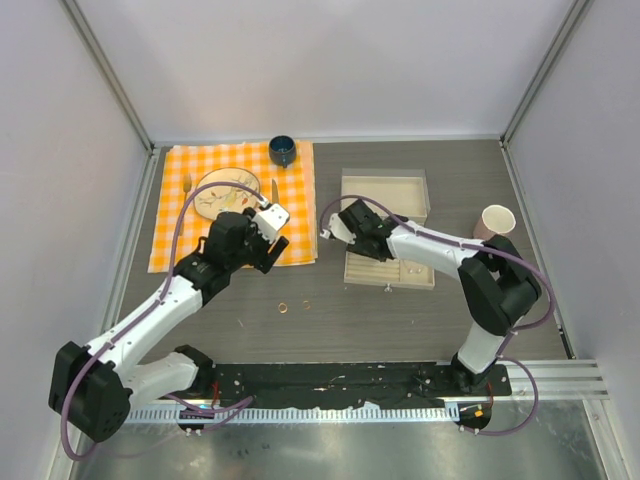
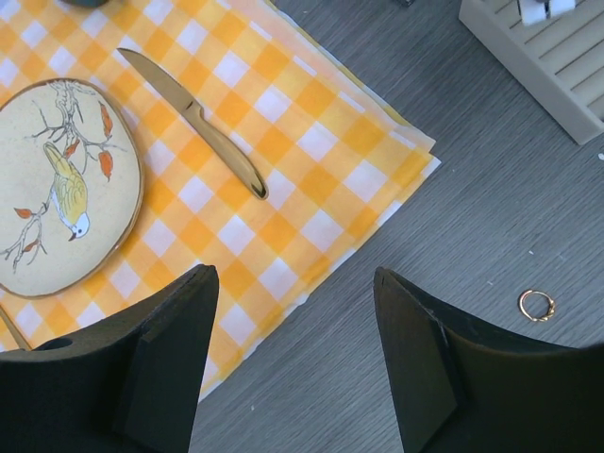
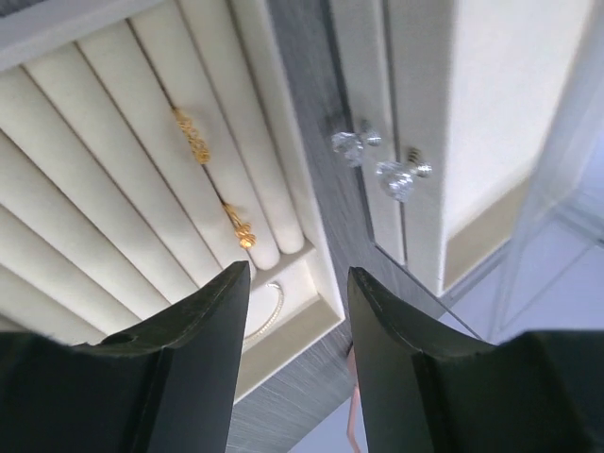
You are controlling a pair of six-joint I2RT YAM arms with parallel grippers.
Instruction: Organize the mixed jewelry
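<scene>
R pincer [image 3: 297, 283] spread over ridged tray [image 3: 85, 170] w/ 2 gold bits [image 3: 192, 135] in grooves.

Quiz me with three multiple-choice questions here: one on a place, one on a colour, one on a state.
1. Where does the knife lie? A) in a tray B) on the checked cloth C) on bare table
2. What colour is the cup at the cloth's far edge? A) red B) green C) dark blue
3. How is the left gripper? A) open and empty B) shut on a ring C) shut on the knife
Answers: 1 B, it rests on orange-and-white checks beside the plate; 2 C, dark blue seen from above; 3 A, jaws apart, nothing between.
</scene>
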